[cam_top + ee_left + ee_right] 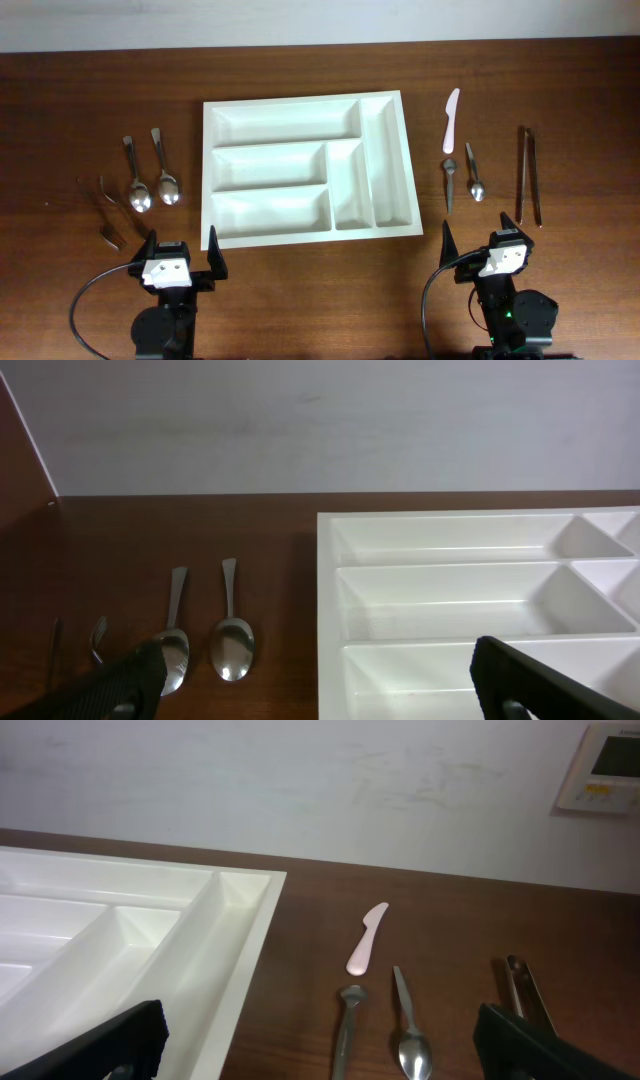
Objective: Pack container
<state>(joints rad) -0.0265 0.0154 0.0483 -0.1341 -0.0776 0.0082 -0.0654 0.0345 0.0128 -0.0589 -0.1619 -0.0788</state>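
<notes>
The white container (300,100), a five-compartment cutlery tray, lies at the table's middle with nothing in it. It also shows in the left wrist view (327,610) and the right wrist view (240,950). Two metal spoons (137,187) (167,178) lie to its left, also seen in the left wrist view (232,647). A pink plastic knife (451,120), a metal utensil (450,180), a small spoon (474,172) and tongs (527,175) lie to its right. My left gripper (182,245) and right gripper (482,235) are open and empty near the front edge.
Small thin metal pieces (105,190) (110,237) lie at the far left. The right wrist view shows the knife (367,948), the spoon (412,1045) and the tongs (525,985). A white wall stands behind the table, with a wall panel (605,765).
</notes>
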